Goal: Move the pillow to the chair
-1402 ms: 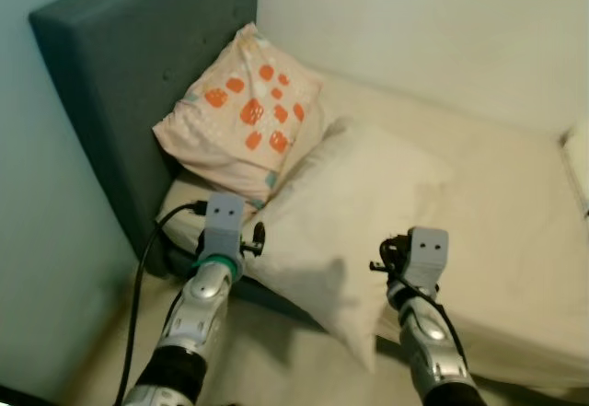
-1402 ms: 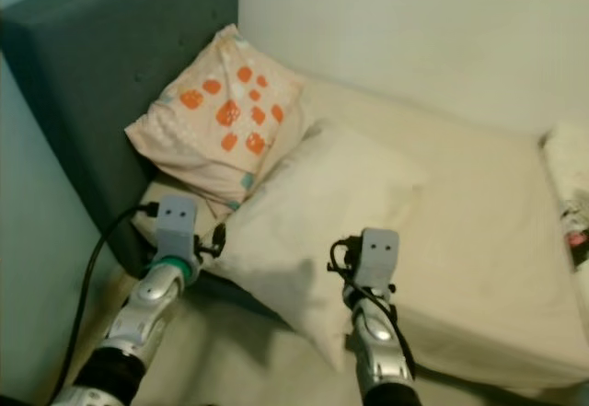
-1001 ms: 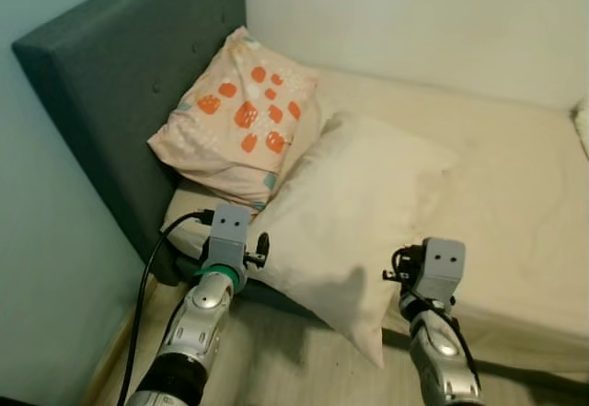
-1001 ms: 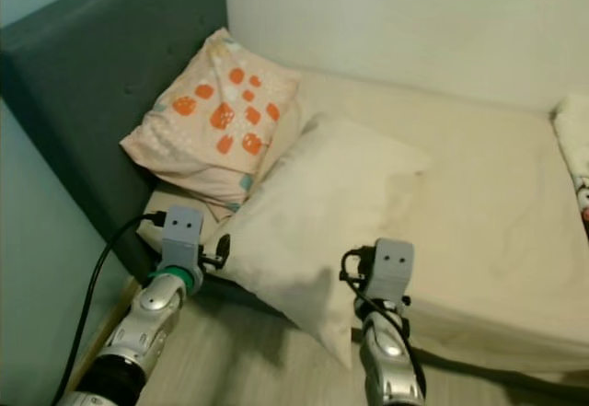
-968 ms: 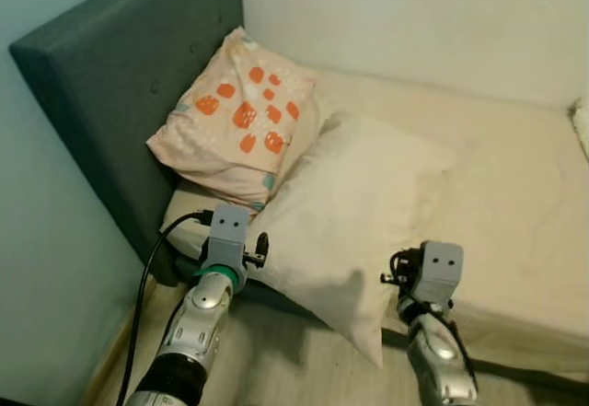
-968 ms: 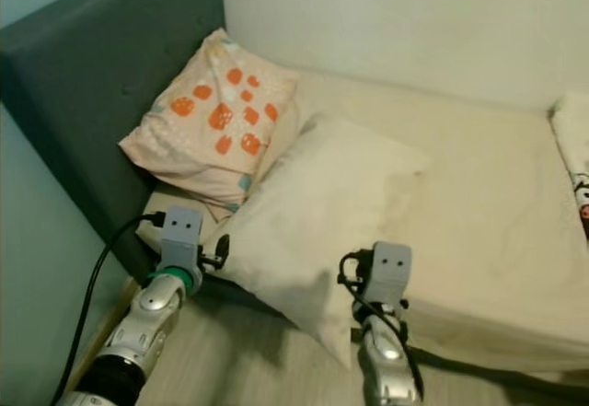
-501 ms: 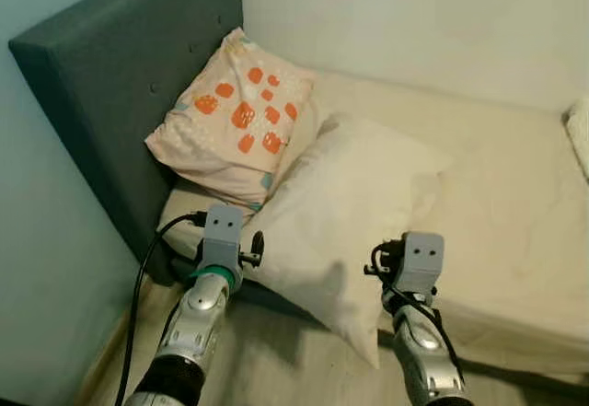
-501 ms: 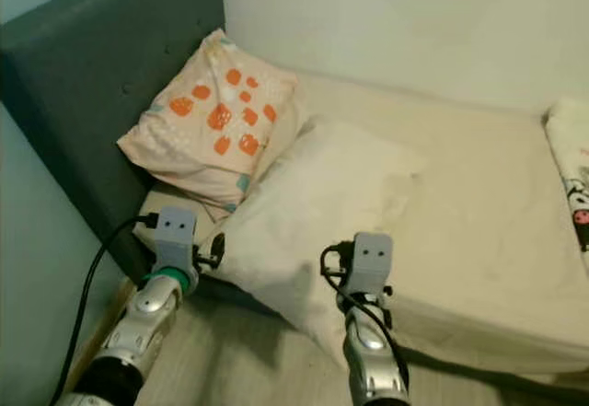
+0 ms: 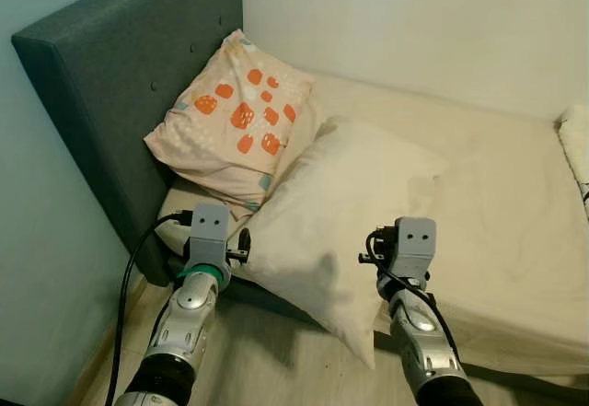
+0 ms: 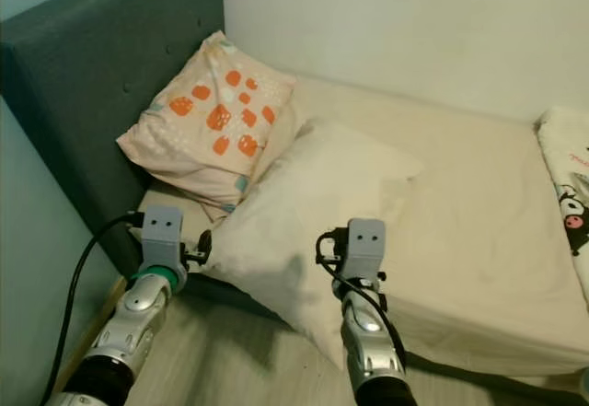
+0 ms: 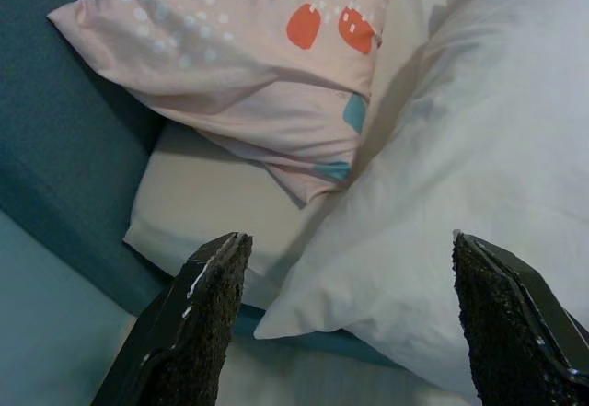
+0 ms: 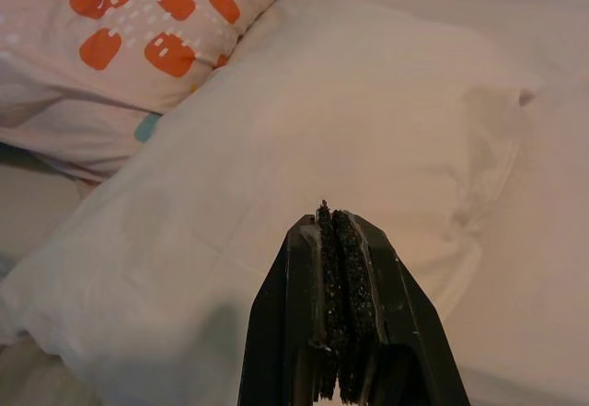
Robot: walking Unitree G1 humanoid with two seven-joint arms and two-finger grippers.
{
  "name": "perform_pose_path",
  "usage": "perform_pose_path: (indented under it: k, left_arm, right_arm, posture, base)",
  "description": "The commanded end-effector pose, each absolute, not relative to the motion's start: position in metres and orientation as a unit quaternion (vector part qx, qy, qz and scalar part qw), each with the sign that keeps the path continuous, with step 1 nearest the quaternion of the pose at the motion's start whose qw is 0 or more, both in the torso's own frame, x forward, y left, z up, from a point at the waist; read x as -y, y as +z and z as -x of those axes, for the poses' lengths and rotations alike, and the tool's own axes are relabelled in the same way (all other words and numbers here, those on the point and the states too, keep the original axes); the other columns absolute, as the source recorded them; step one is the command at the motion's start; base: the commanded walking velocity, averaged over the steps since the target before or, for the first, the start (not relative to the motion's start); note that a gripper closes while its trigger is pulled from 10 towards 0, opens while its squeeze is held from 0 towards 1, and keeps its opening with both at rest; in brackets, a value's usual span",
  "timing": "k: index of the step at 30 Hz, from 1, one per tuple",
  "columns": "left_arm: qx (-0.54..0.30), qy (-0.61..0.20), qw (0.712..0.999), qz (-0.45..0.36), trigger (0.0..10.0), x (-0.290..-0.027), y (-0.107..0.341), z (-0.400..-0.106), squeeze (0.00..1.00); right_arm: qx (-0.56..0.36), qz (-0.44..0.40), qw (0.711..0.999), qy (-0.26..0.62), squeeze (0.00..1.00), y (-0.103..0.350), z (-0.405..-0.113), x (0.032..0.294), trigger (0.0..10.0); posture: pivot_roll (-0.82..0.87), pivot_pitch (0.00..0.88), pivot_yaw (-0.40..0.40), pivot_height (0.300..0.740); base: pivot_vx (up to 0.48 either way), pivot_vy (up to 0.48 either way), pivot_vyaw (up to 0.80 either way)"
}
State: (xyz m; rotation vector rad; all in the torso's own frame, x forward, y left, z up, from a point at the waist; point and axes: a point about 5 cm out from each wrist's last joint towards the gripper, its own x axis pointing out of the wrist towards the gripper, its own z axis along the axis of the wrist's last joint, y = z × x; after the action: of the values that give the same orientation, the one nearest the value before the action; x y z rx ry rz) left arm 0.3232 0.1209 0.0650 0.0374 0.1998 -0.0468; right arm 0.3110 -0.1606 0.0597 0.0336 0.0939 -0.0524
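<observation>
Left fingers (image 11: 198,332) spread wide, gripping nothing, framing the white pillow's (image 9: 345,213) corner at the bed (image 9: 497,203) edge. Right fingers (image 12: 336,305) pressed together, empty, hovering over that pillow. Patterned pillow (image 9: 235,125) propped against headboard (image 9: 110,102). Pillow's lower corner hanging off the mattress, partly blocked by the arms in head views.

Both silver arms reached forward and slightly upward from the lower edge of the head views, forearms roughly parallel and well apart. The left hand (image 11: 345,323) was held with its two black fingers (image 11: 198,323) spread wide apart, nothing between them. The right hand (image 12: 337,305) had its fingers (image 12: 324,295) pressed flat together, their rough pads touching along their length and gripping nothing. A grey camera block sat on each wrist, with a green ring below the left one and black cable running along both arms.
</observation>
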Motion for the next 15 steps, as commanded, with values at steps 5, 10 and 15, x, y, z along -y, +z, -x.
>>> perform_pose_path:
  k: [5,10,15]
  left_arm:
    - [-0.084,-0.026,0.996,-0.001,10.0,-0.119,0.073,-0.326,0.00]
    - [-0.073,-0.024,0.997,0.000,10.0,-0.119,0.079,-0.330,0.00]
    - [-0.072,-0.023,0.997,-0.001,10.0,-0.119,0.079,-0.331,0.00]
  right_arm:
    - [-0.074,-0.023,0.996,-0.033,0.00,0.048,-0.305,0.163,10.0]
    - [-0.075,-0.033,0.996,-0.037,0.00,0.046,-0.305,0.163,10.0]
    - [-0.076,-0.033,0.996,-0.044,0.00,0.045,-0.303,0.166,10.0]
  posture:
    - [-0.01,0.000,0.012,0.740]
    - [-0.01,0.002,0.012,0.740]
    - [-0.01,0.002,0.012,0.740]
  base:
    - [0.096,0.000,0.00]
    - [0.325,0.000,-0.48]
    - [0.364,0.000,-0.48]
